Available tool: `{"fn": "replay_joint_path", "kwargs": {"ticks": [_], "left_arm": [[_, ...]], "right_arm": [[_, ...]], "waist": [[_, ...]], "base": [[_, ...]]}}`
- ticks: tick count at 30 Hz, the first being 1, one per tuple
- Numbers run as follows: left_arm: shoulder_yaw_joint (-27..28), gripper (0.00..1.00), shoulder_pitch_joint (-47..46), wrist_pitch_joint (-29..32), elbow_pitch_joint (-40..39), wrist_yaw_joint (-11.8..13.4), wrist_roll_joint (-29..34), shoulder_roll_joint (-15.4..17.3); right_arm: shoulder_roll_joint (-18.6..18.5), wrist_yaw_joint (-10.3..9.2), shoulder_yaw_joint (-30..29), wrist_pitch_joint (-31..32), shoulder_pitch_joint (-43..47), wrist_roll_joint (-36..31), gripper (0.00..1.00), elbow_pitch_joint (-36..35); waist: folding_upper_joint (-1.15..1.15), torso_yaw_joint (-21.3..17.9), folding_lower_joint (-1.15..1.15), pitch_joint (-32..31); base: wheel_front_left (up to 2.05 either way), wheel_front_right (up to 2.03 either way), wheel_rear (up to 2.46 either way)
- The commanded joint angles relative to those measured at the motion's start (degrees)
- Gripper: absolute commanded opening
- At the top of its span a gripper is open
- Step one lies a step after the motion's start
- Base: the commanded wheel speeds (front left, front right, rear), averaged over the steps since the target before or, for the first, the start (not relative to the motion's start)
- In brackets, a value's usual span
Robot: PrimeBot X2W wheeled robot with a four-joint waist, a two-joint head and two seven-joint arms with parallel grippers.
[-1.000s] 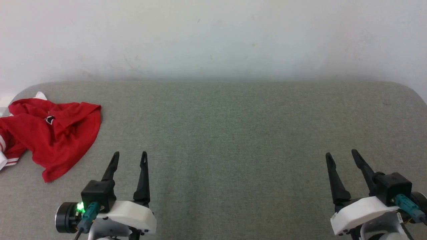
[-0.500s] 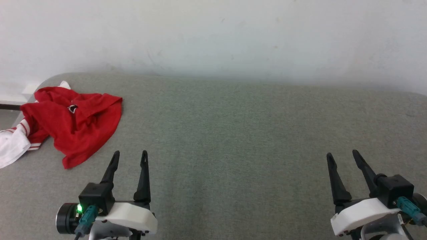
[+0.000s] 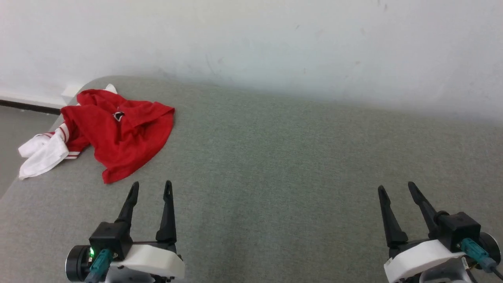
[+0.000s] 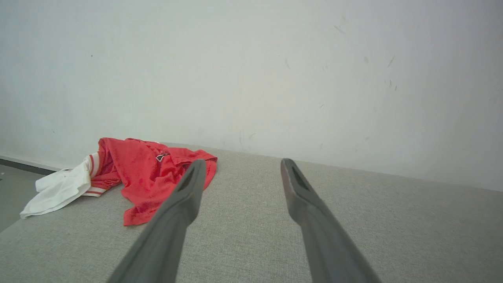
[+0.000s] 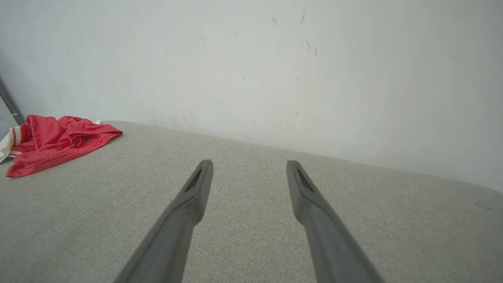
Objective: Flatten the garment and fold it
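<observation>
The garment (image 3: 118, 135) lies crumpled in a red heap at the far left corner of the grey cloth-covered table (image 3: 275, 165), one white sleeve with red stripes trailing over the left edge. It also appears in the left wrist view (image 4: 149, 175) and the right wrist view (image 5: 55, 141). My left gripper (image 3: 151, 184) hovers open just in front of the heap's near tip, nothing between its fingers. Far to the right, my right gripper (image 3: 395, 186) is open and empty above bare cloth.
A white wall (image 3: 251, 39) rises directly behind the table. The table's left edge drops to a grey floor (image 3: 15, 137) beside the garment. Wide bare cloth stretches between the two grippers.
The head camera has turned left and tilted, so the garment sits further right in view and its white sleeve shows. Both grippers stay open as before.
</observation>
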Motion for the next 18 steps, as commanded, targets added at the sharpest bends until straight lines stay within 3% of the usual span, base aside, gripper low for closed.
{"fn": "replay_joint_path", "kwargs": {"ticks": [1,18], "left_arm": [[-0.1,1.0,0.9,-0.5,-0.4,0.3,-0.4,-0.1],[-0.8,1.0,1.7,-2.5,-0.7,0.6,-2.3,-0.1]], "right_arm": [[0.0,-0.06,0.1,-0.5,0.4,0.5,1.0,0.1],[0.0,-0.08,0.9,-2.5,0.3,0.5,1.0,1.0]], "waist": [[0.0,0.9,0.0,0.0],[0.0,7.4,0.0,1.0]], "base": [[0.0,0.0,0.0],[0.0,0.0,0.0]]}}
